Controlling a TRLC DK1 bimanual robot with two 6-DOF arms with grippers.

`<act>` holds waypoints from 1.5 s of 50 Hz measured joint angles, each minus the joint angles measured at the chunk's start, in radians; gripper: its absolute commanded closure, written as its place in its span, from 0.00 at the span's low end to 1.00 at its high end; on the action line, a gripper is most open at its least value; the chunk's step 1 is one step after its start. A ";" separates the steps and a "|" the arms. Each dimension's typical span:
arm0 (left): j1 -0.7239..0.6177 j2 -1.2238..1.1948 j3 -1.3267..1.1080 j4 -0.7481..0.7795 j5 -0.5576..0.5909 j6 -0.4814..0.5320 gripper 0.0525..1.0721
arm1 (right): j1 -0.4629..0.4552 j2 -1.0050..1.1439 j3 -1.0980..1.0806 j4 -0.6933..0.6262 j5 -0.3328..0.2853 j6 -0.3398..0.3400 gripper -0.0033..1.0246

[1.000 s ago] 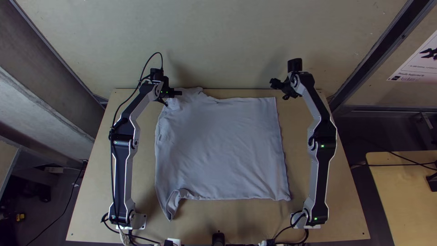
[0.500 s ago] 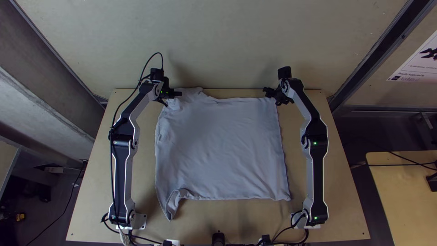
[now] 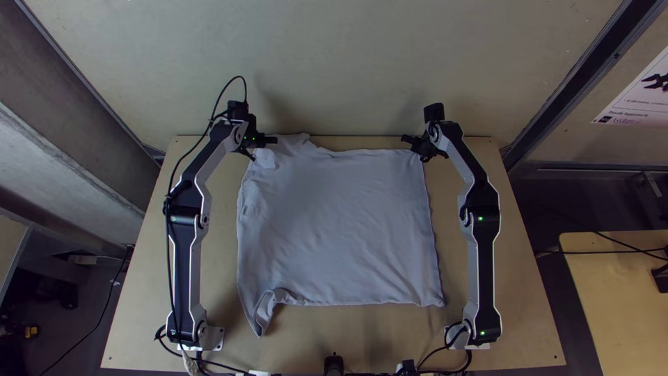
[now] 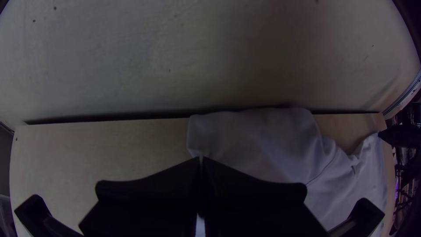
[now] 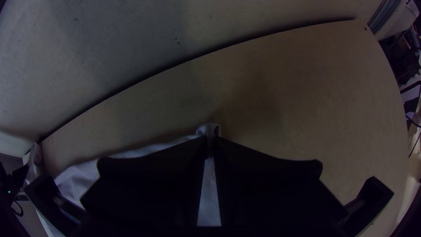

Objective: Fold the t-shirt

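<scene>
since 1 s ago the r gripper (image 3: pixel 415 149) has moved in from beyond the cloth to its far r corner; the l gripper (image 3: pixel 263 149) has risen a touch; the t-shirt (image 3: pixel 337 230) lies as it did; now in its wrist view the r gripper (image 5: pixel 212 137) has its fingers closed w/ a small bunched bit of cloth pinched btwn the tips; the l gripper (image 4: pixel 201 159) has its fingers pressed tog. at the shirt's far l part, by the cloth's edge; can't tell if fabric is caught btwn them; shirt is spread mostly flat on the table (image 3: pixel 390 338), btwn the two arms, w/ light wrinkles; its far l part is rumpled & reaches the table's far edge; near l corner is partly turned over & runs to a point twd the near edge; pale wall (image 3: pixel 348 63) behind table; 2nd tabletop (image 3: pixel 612 299) off to the r
</scene>
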 measured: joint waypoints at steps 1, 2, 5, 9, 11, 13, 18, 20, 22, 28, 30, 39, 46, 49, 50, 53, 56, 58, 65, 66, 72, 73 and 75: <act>0.000 -0.006 0.000 -0.005 0.000 0.000 0.98 | 0.000 0.000 0.000 0.000 0.000 -0.002 0.97; 0.001 -0.011 0.000 -0.010 0.000 0.000 0.98 | 0.000 0.000 0.000 0.000 0.001 -0.004 0.97; 0.004 -0.029 0.000 -0.019 0.003 0.000 0.98 | 0.000 0.000 0.000 0.003 0.003 -0.009 0.97; 0.010 -0.053 0.000 -0.034 0.004 0.000 0.98 | -0.001 0.000 0.000 0.003 0.006 -0.012 0.97; 0.013 -0.063 -0.002 -0.035 0.004 0.000 0.98 | -0.001 0.000 0.000 0.003 0.008 -0.015 0.97; 0.018 -0.074 -0.005 -0.035 0.005 0.000 0.98 | -0.002 0.000 0.000 0.003 0.011 -0.018 0.97; 0.027 -0.097 -0.024 -0.035 0.011 0.000 0.98 | -0.002 -0.003 0.000 -0.001 0.023 -0.039 0.97; 0.030 -0.106 -0.033 -0.037 0.012 0.000 0.98 | -0.003 -0.006 0.000 -0.007 0.027 -0.042 0.97; 0.032 -0.112 -0.044 -0.040 0.012 0.000 0.98 | -0.004 -0.013 0.000 -0.013 0.029 -0.044 0.97; 0.034 -0.135 -0.090 -0.043 0.012 0.000 0.98 | -0.012 -0.050 -0.002 -0.034 0.029 -0.047 0.97; 0.034 -0.142 -0.107 -0.043 0.012 0.000 0.98 | -0.014 -0.066 -0.003 -0.043 0.029 -0.050 0.97; 0.035 -0.196 -0.186 -0.042 0.012 0.000 0.98 | -0.017 -0.129 -0.018 -0.084 0.030 -0.060 0.97; 0.040 -0.270 -0.267 -0.021 0.028 0.000 0.98 | -0.017 -0.164 -0.053 -0.095 0.035 -0.060 0.97; 0.045 -0.309 -0.322 0.001 0.042 0.001 0.98 | -0.017 -0.179 -0.076 -0.098 0.037 -0.060 0.97; 0.047 -0.326 -0.343 0.010 0.046 0.001 0.98 | -0.017 -0.182 -0.087 -0.098 0.037 -0.060 0.97; 0.050 -0.362 -0.390 0.026 0.049 0.001 0.98 | -0.017 -0.199 -0.114 -0.098 0.038 -0.060 0.97; 0.052 -0.399 -0.439 0.037 0.049 0.001 0.98 | -0.016 -0.222 -0.148 -0.099 0.046 -0.063 0.97; 0.052 -0.423 -0.473 0.041 0.049 0.001 0.98 | -0.014 -0.238 -0.169 -0.099 0.053 -0.064 0.97; 0.052 -0.493 -0.575 0.060 0.049 0.001 0.98 | -0.005 -0.300 -0.246 -0.100 0.068 -0.064 0.97; 0.052 -0.503 -0.588 0.061 0.049 0.001 0.98 | -0.005 -0.309 -0.256 -0.099 0.071 -0.064 0.97; 0.052 -0.558 -0.663 0.073 0.049 0.001 0.98 | 0.006 -0.368 -0.334 -0.096 0.083 -0.064 0.97; 0.052 -0.565 -0.672 0.074 0.049 0.001 0.98 | 0.007 -0.378 -0.347 -0.095 0.084 -0.064 0.97; 0.052 -0.587 -0.698 0.077 0.049 0.001 0.98 | 0.013 -0.398 -0.377 -0.090 0.090 -0.064 0.97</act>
